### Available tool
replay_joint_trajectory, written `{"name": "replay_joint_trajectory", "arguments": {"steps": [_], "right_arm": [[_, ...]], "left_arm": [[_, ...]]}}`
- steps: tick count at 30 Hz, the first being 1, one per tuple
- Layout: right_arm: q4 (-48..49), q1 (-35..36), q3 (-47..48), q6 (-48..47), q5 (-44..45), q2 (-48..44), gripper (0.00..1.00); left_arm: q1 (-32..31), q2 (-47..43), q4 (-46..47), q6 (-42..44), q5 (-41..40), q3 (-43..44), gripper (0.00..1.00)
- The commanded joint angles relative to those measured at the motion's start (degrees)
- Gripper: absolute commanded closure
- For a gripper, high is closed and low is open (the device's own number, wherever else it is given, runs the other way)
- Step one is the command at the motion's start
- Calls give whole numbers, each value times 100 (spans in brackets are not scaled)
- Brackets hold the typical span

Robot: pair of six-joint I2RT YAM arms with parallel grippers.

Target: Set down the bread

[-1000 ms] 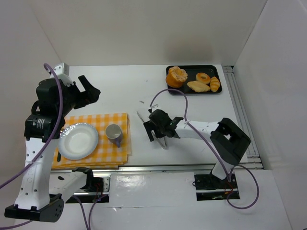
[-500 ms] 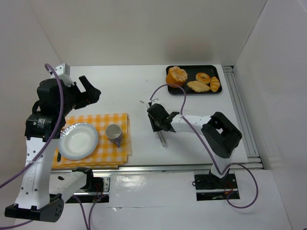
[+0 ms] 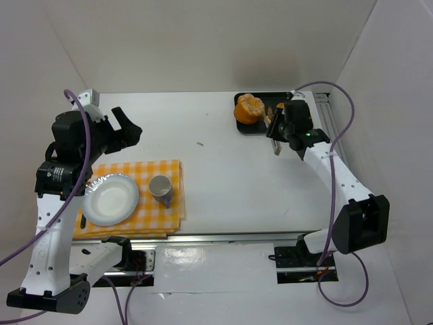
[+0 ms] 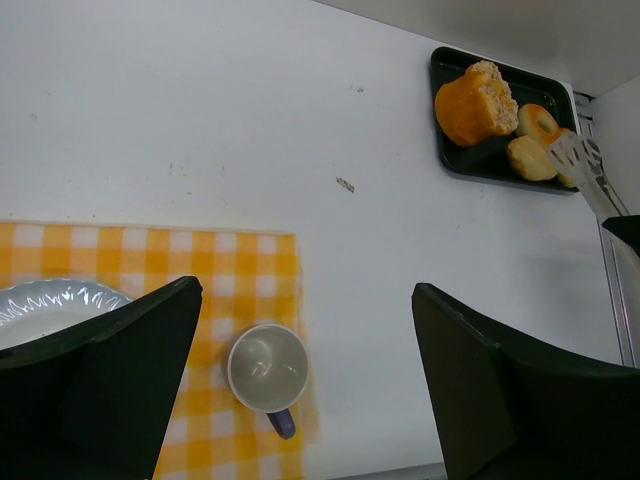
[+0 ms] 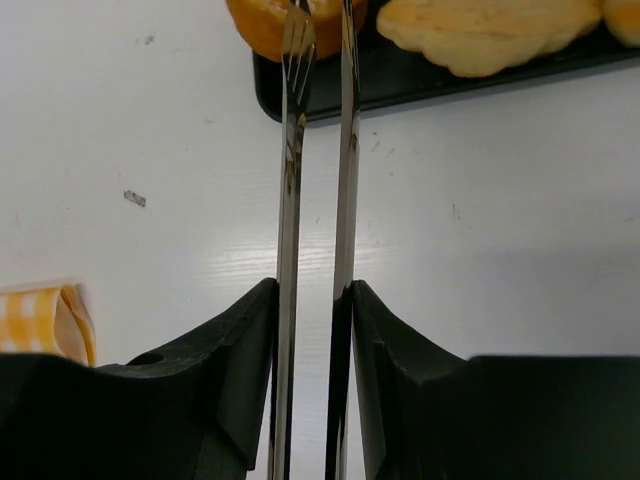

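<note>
Several breads lie in a black tray at the back right: a big orange bun, a ring doughnut and a pale flat piece. My right gripper hovers at the tray's near edge, shut on a pair of metal tongs. The tongs' tips reach the orange bun, with a narrow gap and no bread between them. On the left, my left gripper hangs open and empty above the checked cloth. A white plate rests on that cloth.
A grey cup with a blue handle stands on the cloth beside the plate. A small dark speck lies mid-table. White walls close in the back and both sides, and a metal rail runs along the right edge.
My right gripper closed on the tongs at mid-table, lifted them and swung back right to the tray. The left arm has stayed still.
</note>
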Motion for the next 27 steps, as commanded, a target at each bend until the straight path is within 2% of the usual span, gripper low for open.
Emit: {"name": "replay_joint_trajectory", "arguments": {"steps": [1, 3, 8, 13, 15, 16, 19, 27], "right_arm": [[-595, -503, 181, 79, -1034, -63, 58], [-700, -803, 348, 79, -1125, -2, 56], [-1411, -865, 1173, -290, -695, 692, 52], [-1264, -918, 1289, -290, -625, 799, 50], [-1280, -699, 1525, -343, -231, 895, 50], [-1403, -541, 1666, -448, 250, 1078, 50], [-1913, -400, 2202, -790, 719, 1482, 50], [-2492, 84, 3010, -1248, 1449, 2160, 49]], "left_arm": [[36, -40, 261, 92, 26, 24, 0], [36, -40, 261, 92, 26, 24, 0], [36, -40, 261, 92, 79, 77, 0], [36, -40, 261, 92, 79, 77, 0], [36, -40, 261, 92, 79, 77, 0], [36, -40, 261, 92, 79, 77, 0], [36, -40, 261, 92, 79, 77, 0], [36, 13, 261, 92, 132, 77, 0]]}}
